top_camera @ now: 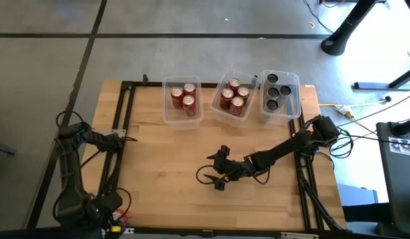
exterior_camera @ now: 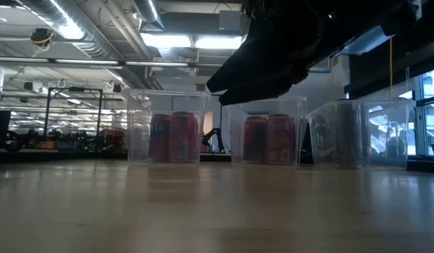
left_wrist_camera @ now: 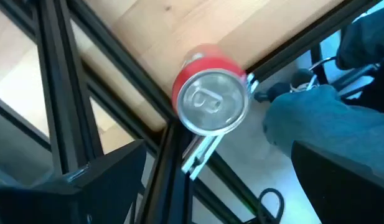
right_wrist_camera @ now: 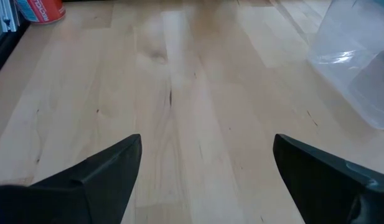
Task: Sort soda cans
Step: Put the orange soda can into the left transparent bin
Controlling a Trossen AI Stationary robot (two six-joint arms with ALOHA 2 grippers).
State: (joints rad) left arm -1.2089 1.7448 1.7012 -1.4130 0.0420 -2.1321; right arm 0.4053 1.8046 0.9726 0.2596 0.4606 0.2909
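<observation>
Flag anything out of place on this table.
One red can stands alone at the left edge of the table, beside the black frame rail, not binned like the rest. The middle bin also sits askew, turned relative to its neighbours.

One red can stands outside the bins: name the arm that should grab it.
Left, likely. The left gripper hangs over the loose red can at the table's left edge, jaws open; the right gripper sits mid-table, the can far across.
</observation>
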